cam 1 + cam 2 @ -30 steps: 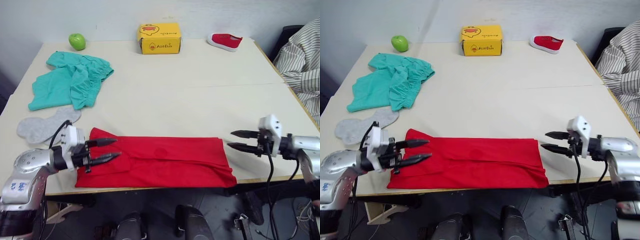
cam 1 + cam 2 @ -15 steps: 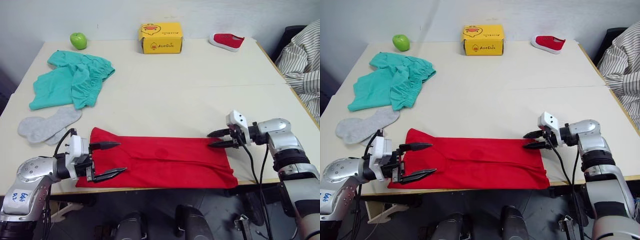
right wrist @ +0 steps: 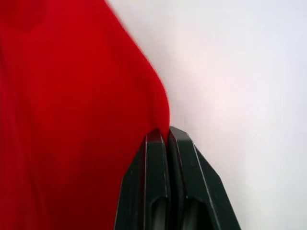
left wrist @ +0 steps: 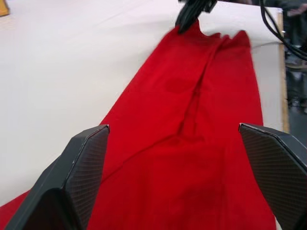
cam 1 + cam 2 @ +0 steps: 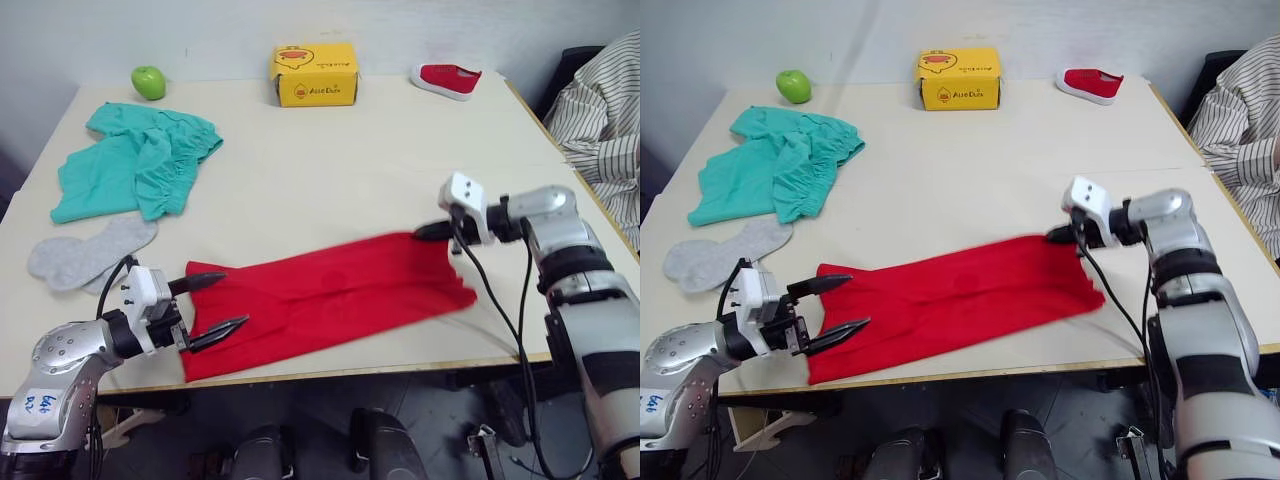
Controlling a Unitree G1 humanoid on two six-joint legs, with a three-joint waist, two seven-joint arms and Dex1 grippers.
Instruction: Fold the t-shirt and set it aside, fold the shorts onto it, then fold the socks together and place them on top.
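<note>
The red t-shirt [image 5: 330, 300] lies folded into a long strip near the table's front edge, slanting up toward the right. My right gripper [image 5: 422, 232] is shut on its far right corner, the cloth [image 3: 96, 120] pinched between the fingers. My left gripper [image 5: 222, 304] is open at the strip's left end, its fingers [image 4: 81, 167] spread above the cloth. The teal shorts [image 5: 130, 170] lie crumpled at the back left. The grey socks [image 5: 85, 255] lie flat in front of the shorts.
A green apple [image 5: 148, 81] sits at the back left corner, a yellow box [image 5: 316, 75] at the back centre and a small red shoe [image 5: 448, 79] at the back right. A person's striped sleeve [image 5: 600, 110] is at the table's right side.
My right gripper reached the shirt's right corner, shut on it and pulled it back and up, slanting the strip. My left gripper opened wide at the left end.
</note>
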